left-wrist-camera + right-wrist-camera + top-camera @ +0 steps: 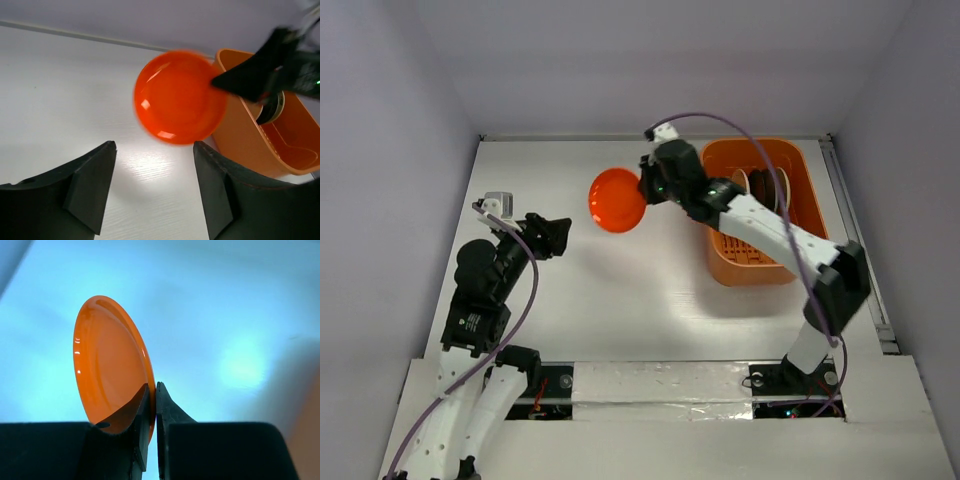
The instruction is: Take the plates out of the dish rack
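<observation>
My right gripper (645, 187) is shut on the rim of an orange-red plate (616, 199), holding it on edge in the air left of the dish rack (798, 170). In the right wrist view the plate (107, 362) stands upright, its lower rim pinched between the two fingers (172, 412). The orange dish rack still holds more plates (760, 186) standing on edge, cream and dark ones. My left gripper (563, 238) is open and holds nothing, low over the table at the left. From its wrist view the orange-red plate (175, 97) hangs ahead, beyond the fingertips (100, 170).
The white table (620, 300) is bounded by grey walls at the back and both sides. A metal rail (860, 250) runs along the right edge beside the rack. A purple cable (760, 160) loops over the right arm above the rack.
</observation>
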`<move>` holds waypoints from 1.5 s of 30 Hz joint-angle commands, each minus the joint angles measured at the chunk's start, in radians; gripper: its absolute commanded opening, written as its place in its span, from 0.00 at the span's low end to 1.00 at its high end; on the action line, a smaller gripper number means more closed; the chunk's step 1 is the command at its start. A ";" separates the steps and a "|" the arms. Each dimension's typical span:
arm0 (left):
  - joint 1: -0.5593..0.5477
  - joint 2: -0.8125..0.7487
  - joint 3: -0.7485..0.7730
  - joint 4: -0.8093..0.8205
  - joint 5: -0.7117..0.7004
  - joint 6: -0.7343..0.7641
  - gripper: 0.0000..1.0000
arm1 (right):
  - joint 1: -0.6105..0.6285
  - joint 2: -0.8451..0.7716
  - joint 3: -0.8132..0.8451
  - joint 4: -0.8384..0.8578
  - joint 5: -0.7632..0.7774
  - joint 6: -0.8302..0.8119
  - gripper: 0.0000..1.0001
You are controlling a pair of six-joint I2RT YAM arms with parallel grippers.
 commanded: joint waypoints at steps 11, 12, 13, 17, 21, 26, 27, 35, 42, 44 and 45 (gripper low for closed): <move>0.004 0.001 0.040 0.027 -0.022 -0.005 0.64 | 0.044 0.379 0.071 0.195 -0.211 0.164 0.00; 0.004 0.001 0.039 0.032 -0.019 -0.005 0.64 | 0.044 0.390 0.059 0.198 -0.208 0.167 0.01; 0.004 0.001 0.037 0.035 -0.008 -0.005 0.63 | 0.044 0.392 0.045 0.203 -0.197 0.169 0.03; 0.004 0.007 0.030 0.055 0.032 -0.005 0.61 | 0.044 0.387 -0.039 0.255 -0.185 0.186 0.20; 0.004 0.011 0.024 0.066 0.052 -0.006 0.60 | 0.044 0.360 -0.079 0.264 -0.179 0.186 0.43; 0.004 0.004 0.024 0.063 0.047 -0.006 0.60 | 0.054 0.232 -0.119 0.289 -0.183 0.178 0.45; 0.004 0.002 0.024 0.061 0.047 -0.006 0.60 | 0.054 0.205 -0.128 0.291 -0.182 0.175 0.44; 0.004 -0.005 0.019 0.069 0.069 -0.003 0.28 | 0.034 -0.127 -0.257 0.265 0.094 0.088 0.00; 0.004 -0.005 0.016 0.087 0.112 -0.005 0.30 | -0.188 -0.377 -0.364 0.173 0.257 0.048 0.11; 0.004 -0.004 0.014 0.093 0.122 -0.006 0.34 | -0.251 -0.397 -0.388 0.133 0.287 0.043 0.20; 0.004 -0.002 0.011 0.095 0.125 -0.006 0.34 | -0.293 -0.392 -0.391 0.119 0.300 0.025 0.32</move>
